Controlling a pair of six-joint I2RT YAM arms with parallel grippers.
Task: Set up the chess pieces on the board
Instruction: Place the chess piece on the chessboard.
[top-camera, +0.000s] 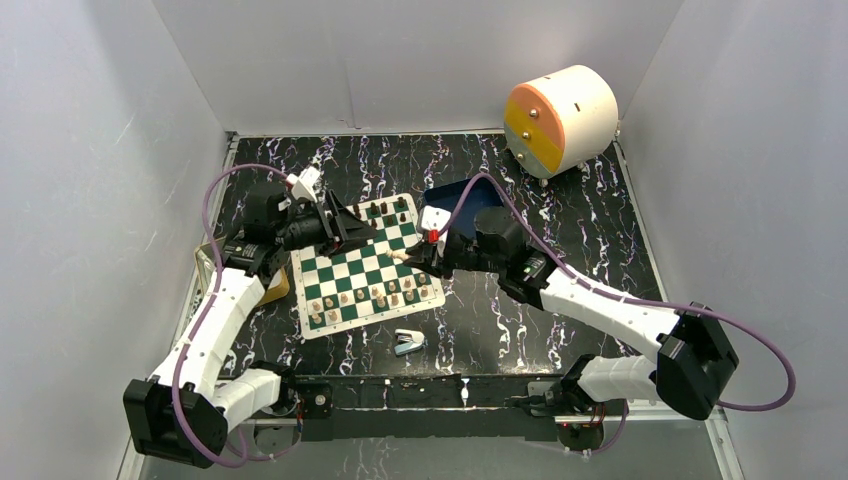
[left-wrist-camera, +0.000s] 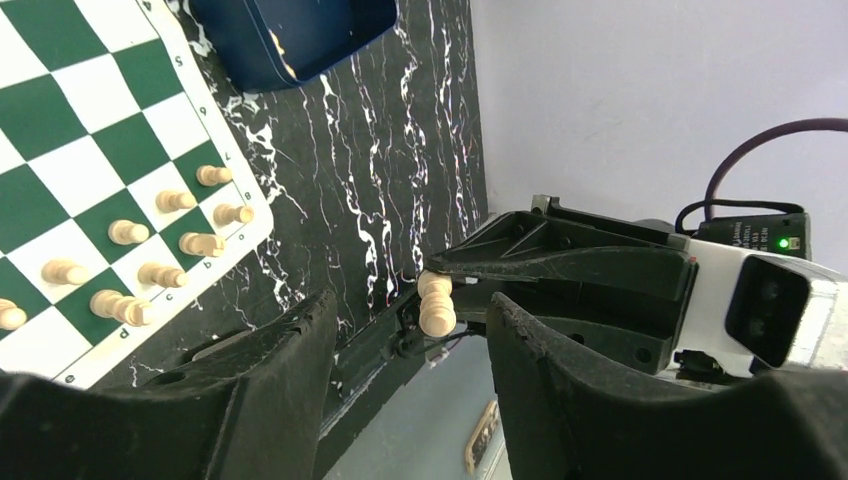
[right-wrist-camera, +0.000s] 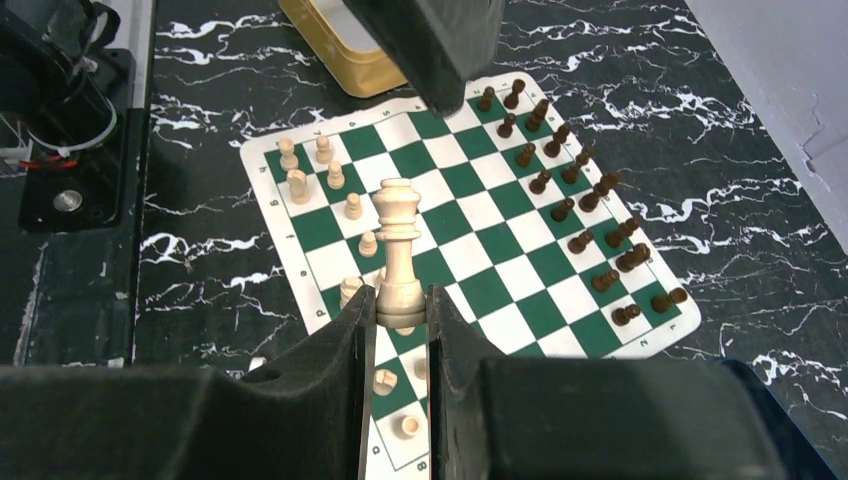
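- The tall light piece (right-wrist-camera: 398, 250) is clamped at its base between the two fingers of the right gripper (right-wrist-camera: 400, 322), and it points sideways out from the fingertips.
- The right gripper is clenched on this piece only. The rest of the piece sticks out clear of the pads.
- The held piece is carried over the board (right-wrist-camera: 480, 200), near its right-hand edge as seen from the top view. Its base is held well clear of the mat.
- Light pieces (right-wrist-camera: 298, 185) are seen standing in two rows along one side of the board, just beside and under the right gripper.
- Dark pieces (right-wrist-camera: 583, 240) are lined up in two rows along the opposite side, well apart from the held piece.
- The left gripper (top-camera: 350, 232) is held over the far left part of the board with its jaws spread, and nothing is grasped in them.
- In the left wrist view, the held piece is framed in the gap between the left gripper's fingers (left-wrist-camera: 290, 380), but it is not touched by them. The two grippers are close together, facing each other over the board.
- The board is laid flat on the black marbled counter (top-camera: 600, 220).
- A blue tray (top-camera: 470, 195) is placed just beyond the board's far right corner, behind the right gripper.
- A yellow container (right-wrist-camera: 335, 50) is set beside the board's left edge.
- A light-blue stapler-like object (top-camera: 408, 342) lies on the counter near the board's near edge.
- A white cylinder (top-camera: 565, 118) is seen on its side in the far right corner.
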